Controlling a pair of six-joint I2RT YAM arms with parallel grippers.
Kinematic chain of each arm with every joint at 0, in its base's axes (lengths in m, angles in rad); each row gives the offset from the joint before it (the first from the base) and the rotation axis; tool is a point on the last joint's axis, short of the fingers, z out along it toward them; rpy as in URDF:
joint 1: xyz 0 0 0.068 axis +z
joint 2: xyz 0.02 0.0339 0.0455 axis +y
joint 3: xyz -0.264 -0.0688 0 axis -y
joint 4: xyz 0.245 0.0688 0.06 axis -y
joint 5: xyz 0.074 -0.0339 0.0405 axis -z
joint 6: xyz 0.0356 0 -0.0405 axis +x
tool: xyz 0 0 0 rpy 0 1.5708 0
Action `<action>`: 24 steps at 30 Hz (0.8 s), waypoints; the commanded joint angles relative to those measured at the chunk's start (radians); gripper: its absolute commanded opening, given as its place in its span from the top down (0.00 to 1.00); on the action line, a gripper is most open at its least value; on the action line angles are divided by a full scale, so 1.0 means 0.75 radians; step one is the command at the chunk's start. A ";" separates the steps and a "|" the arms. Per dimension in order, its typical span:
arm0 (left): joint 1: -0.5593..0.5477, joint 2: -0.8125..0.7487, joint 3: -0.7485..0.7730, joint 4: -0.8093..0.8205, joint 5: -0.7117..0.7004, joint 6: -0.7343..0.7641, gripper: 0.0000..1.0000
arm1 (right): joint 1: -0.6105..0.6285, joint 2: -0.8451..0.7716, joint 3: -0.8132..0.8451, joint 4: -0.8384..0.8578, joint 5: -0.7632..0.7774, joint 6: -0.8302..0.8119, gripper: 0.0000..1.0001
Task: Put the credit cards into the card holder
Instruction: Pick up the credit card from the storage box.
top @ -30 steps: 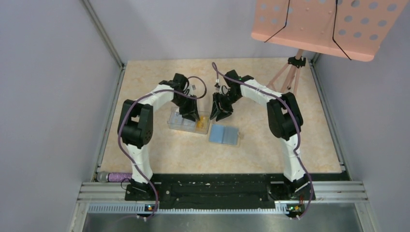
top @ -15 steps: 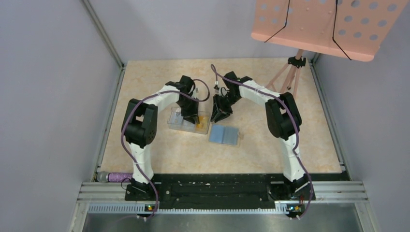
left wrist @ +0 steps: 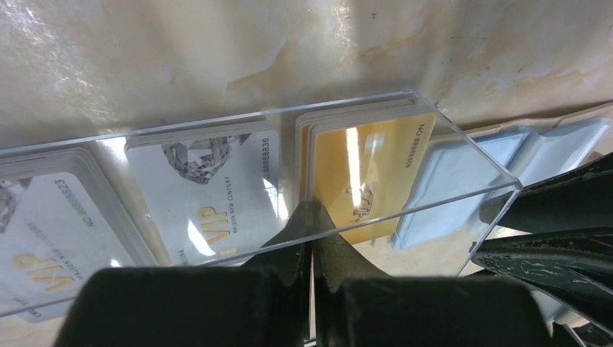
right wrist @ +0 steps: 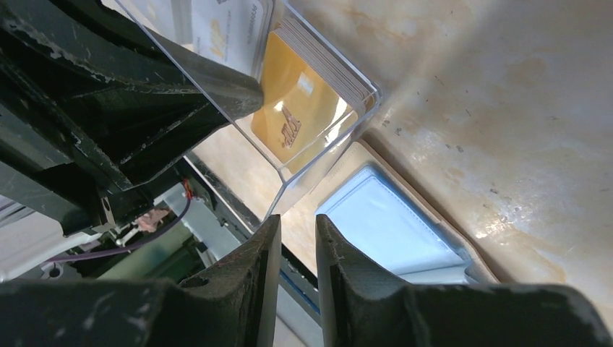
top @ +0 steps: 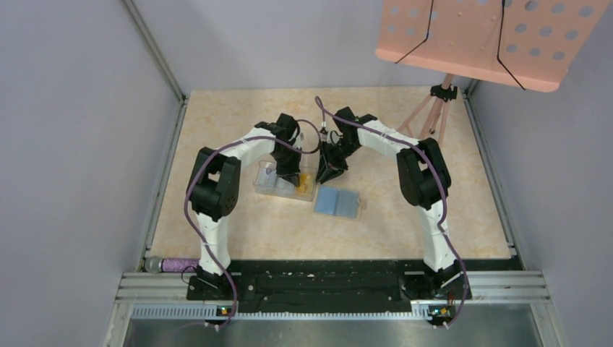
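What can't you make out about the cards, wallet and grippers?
- Left wrist: the left gripper, shut, hides whether it pinches a gold card.
- Top external: the left arm covers part of the clear tray; cards too small to count.
- Right wrist: the right gripper covers the near end of the card holder.

The middle silver card [left wrist: 209,191] carries "VIP" in gold, a small line that may read "MILLION NEW CENTURY", and an edge number ending "888836". The gold card [left wrist: 369,170] shows "NO 8888…" along its edge. The left silver card [left wrist: 50,238] also reads "VIP"; its number is only partly legible.
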 commanded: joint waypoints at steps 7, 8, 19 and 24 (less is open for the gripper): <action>-0.064 0.004 0.145 -0.094 -0.113 0.020 1.00 | 0.027 0.006 0.051 -0.010 -0.026 -0.012 0.77; -0.071 0.004 0.153 -0.103 -0.126 0.020 0.99 | 0.028 0.005 0.051 -0.010 -0.026 -0.012 0.77; -0.110 0.048 0.204 -0.154 -0.172 0.047 0.89 | 0.025 0.006 0.046 -0.010 -0.027 -0.018 0.80; -0.122 0.098 0.249 -0.197 -0.171 0.071 0.87 | 0.027 0.003 0.041 -0.010 -0.030 -0.018 0.81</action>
